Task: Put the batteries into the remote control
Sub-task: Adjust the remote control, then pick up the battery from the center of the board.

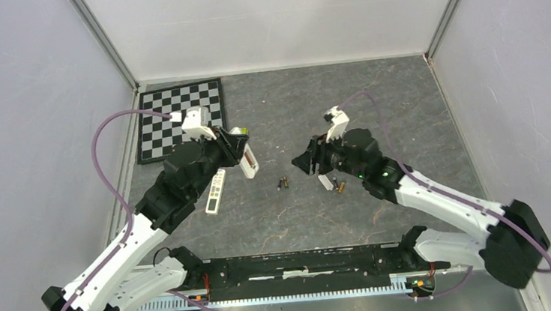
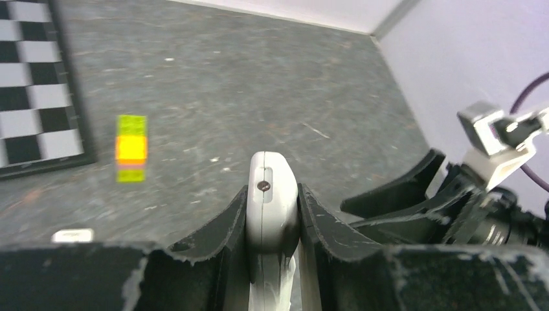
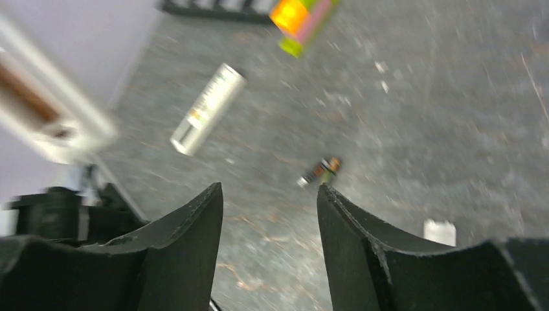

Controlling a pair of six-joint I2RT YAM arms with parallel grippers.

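Note:
My left gripper (image 1: 242, 149) is shut on a white remote control (image 1: 249, 162) and holds it off the table; in the left wrist view the remote's end (image 2: 272, 194) is pinched between the fingers of the gripper (image 2: 272, 191). A second white remote (image 1: 215, 191) lies flat on the table below it. Two batteries (image 1: 282, 183) lie mid-table, and two more (image 1: 337, 186) lie beside my right arm. My right gripper (image 1: 305, 164) is open and empty, above the table; in the right wrist view (image 3: 268, 188) a battery (image 3: 320, 171) lies just beyond its fingertips.
A yellow-green block (image 1: 240, 131) sits just behind my left gripper and shows in the left wrist view (image 2: 131, 148). A checkerboard (image 1: 179, 119) lies at the back left. A small white piece (image 3: 440, 231) lies on the table by my right fingers. Walls enclose the table.

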